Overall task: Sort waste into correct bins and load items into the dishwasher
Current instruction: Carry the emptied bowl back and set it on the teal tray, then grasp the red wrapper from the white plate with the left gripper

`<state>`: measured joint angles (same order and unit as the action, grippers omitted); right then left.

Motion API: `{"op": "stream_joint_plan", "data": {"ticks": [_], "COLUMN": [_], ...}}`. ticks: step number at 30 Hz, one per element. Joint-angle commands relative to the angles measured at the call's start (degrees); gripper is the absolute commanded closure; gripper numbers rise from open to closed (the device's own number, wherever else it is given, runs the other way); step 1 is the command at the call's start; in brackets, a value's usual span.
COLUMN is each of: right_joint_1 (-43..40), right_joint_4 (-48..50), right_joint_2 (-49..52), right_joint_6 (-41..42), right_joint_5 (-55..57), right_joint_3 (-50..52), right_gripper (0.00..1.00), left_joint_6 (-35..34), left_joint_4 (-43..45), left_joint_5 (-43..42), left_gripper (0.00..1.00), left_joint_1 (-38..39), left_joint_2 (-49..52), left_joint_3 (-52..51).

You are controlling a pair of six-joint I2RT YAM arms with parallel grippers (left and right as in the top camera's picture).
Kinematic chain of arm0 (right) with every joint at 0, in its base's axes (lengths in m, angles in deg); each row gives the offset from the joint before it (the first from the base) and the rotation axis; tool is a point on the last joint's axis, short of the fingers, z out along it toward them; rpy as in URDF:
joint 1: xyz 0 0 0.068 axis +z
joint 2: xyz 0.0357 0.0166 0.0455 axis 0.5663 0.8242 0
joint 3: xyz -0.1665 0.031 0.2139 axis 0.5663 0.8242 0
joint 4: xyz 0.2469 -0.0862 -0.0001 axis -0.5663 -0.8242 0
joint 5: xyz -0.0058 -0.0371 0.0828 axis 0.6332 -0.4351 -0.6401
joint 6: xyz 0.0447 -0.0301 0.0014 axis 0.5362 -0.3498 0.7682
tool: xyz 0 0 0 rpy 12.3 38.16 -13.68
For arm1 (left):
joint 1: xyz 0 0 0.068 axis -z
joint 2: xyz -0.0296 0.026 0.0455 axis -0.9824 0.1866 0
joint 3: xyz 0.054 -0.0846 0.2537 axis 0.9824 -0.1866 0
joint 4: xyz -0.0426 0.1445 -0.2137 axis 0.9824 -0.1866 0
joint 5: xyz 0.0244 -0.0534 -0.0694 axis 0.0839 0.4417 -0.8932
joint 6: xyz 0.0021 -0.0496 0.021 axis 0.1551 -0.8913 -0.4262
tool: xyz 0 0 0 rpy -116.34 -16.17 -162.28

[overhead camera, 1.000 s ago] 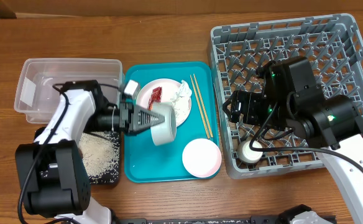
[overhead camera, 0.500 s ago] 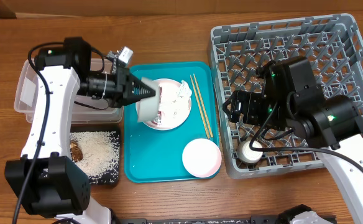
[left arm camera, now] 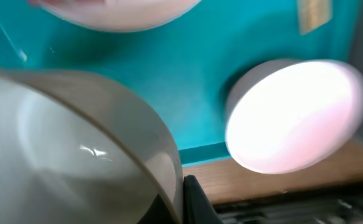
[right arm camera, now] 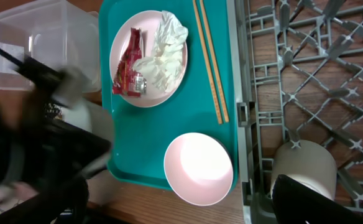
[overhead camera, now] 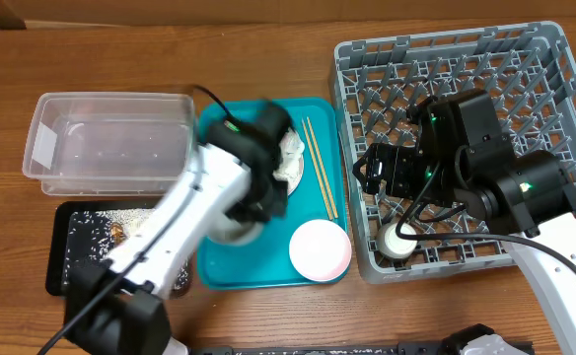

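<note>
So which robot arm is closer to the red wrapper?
Left. The left end effector, holding a bowl, is over the teal tray beside the plate with the red wrapper. The right end effector is farther off, over the grey dish rack.

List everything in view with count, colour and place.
table: one, brown wood, under everything
dish rack: one, grey, right side
tiny cup: one, white, rack's near-left corner
teal tray: one, teal, centre
plate: one, white, teal tray's far end
wrapper: one, shiny red, on plate
napkin: one, white, crumpled on plate
chopsticks: two, wooden, tray, right of plate
loose bowl: one, pale pink, tray's near-right corner
held bowl: one, pale, in left jaws
clear tub: one, clear, far left
black tray: one, black, near left
rice grains: many, white, in black tray
brown lump: one, brown, in black tray
left arm: one, white, blurred over teal tray
right arm: one, black and white, over rack; jaws unclear
</note>
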<state>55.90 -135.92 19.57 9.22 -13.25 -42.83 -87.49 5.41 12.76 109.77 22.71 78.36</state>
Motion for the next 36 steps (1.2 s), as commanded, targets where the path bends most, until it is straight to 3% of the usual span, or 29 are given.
{"op": "stream_joint_plan", "data": {"ticks": [1, 12, 15, 17, 20, 26, 31, 36], "right_joint_1": [0.2, 0.2, 0.2, 0.2, 0.2, 0.2, 0.2, 0.2], "right_joint_4": [0.3, 0.3, 0.3, 0.3, 0.3, 0.4, 0.8, 0.9], "right_joint_2": [0.0, 0.0, 0.0, 0.0, 0.0, 0.0, 0.1, 0.1], "right_joint_6": [0.0, 0.0, 0.0, 0.0, 0.0, 0.0, 0.1, 0.1], "right_joint_5": [0.3, 0.3, 0.3, 0.3, 0.4, 0.4, 0.5, 0.5], "right_joint_3": [-0.8, -0.8, -0.8, -0.8, -0.8, -0.8, -0.8, -0.8], "right_gripper": [0.04, 0.03, 0.02, 0.0, 0.0, 0.0, 0.0, 0.0], "left_joint_6": [-11.7, -15.0, -16.4, -16.2, -15.3, -10.8, 0.6, 2.7], "left_joint_4": [3.7, 12.8, 11.9, 11.1, 7.4, 5.7, 16.8, 21.4], "left_joint_5": [9.0, 6.2, 5.9, 5.8, 6.4, 16.3, 20.7, 20.2], "left_gripper": [0.96, 0.93, 0.82, 0.64, 0.48, 0.18, 0.24, 0.35], "left_joint_1": [4.0, 5.1, 5.4, 5.4, 4.7, 1.0, -4.3, -8.9], "left_joint_2": [-0.5, -0.5, -0.5, -0.5, -0.6, -0.5, 0.3, 4.7], "left_joint_3": [-7.0, -15.1, -15.1, -14.6, -11.3, -1.3, -1.7, -2.9]}}
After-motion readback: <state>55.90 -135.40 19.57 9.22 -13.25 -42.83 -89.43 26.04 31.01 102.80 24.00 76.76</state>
